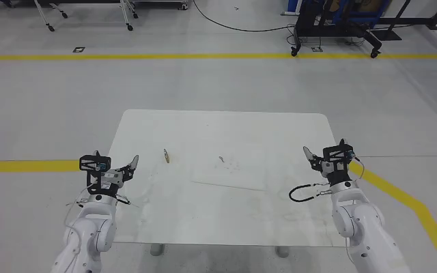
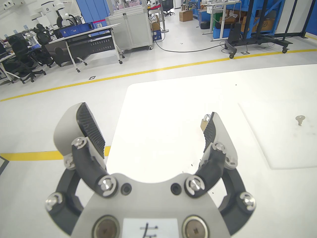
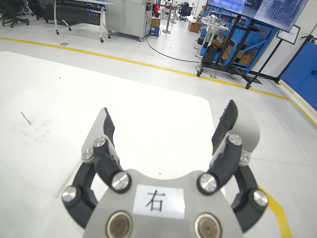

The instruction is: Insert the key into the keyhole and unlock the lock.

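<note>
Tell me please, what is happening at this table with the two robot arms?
Nothing is held yet. The left gripper is at the left edge of the white table and the right gripper is at its right edge, both with jaws open. A small padlock lies on the table nearer the left gripper. The key lies apart from it on a thin translucent mat. The key is not yet in the keyhole.
</note>
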### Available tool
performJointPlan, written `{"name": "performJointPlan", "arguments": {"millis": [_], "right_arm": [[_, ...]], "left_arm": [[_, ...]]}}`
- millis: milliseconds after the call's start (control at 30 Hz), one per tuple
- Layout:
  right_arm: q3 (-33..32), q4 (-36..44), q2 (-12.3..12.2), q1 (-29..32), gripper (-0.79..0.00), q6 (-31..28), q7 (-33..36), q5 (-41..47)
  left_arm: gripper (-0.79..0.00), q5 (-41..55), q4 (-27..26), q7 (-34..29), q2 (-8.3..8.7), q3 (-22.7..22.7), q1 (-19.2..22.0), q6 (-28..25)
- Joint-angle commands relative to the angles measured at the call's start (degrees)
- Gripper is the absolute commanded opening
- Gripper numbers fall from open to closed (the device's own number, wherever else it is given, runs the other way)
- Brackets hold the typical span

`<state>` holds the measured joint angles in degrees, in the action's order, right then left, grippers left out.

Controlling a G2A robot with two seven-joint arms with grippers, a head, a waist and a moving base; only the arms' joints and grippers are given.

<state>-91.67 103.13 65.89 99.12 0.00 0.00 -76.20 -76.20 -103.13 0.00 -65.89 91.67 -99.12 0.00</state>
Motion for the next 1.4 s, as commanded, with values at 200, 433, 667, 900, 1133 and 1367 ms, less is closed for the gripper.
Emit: {"name": "performJointPlan", "arguments": {"millis": [200, 433, 667, 900, 1133, 1367], "right_arm": [[0.7, 0.6, 0.0, -0.2, 0.0, -0.5, 0.0, -0.9], [15.1, 1.6, 0.9, -6.3, 0.0, -7.4, 9.3, -9.2], [21.7, 0.1, 1.9, -10.4, 0.0, -6.6, 11.7, -11.9], [21.7, 0.1, 1.9, -10.4, 0.0, -6.6, 11.7, -11.9], [30.1, -4.7, 3.0, -17.2, 0.0, -16.9, 19.5, -10.9], [41.5, -17.4, 6.6, -30.0, 0.0, -21.3, 21.5, -4.1]], "left_arm": [[0.0, 0.0, 0.0, 0.0, 0.0, 0.0, 0.0, 0.0], [0.0, 0.0, 0.0, 0.0, 0.0, 0.0, 0.0, 0.0], [0.0, 0.0, 0.0, 0.0, 0.0, 0.0, 0.0, 0.0], [0.0, 0.0, 0.0, 0.0, 0.0, 0.0, 0.0, 0.0], [0.0, 0.0, 0.0, 0.0, 0.0, 0.0, 0.0, 0.0], [0.0, 0.0, 0.0, 0.0, 0.0, 0.0, 0.0, 0.0]]}}
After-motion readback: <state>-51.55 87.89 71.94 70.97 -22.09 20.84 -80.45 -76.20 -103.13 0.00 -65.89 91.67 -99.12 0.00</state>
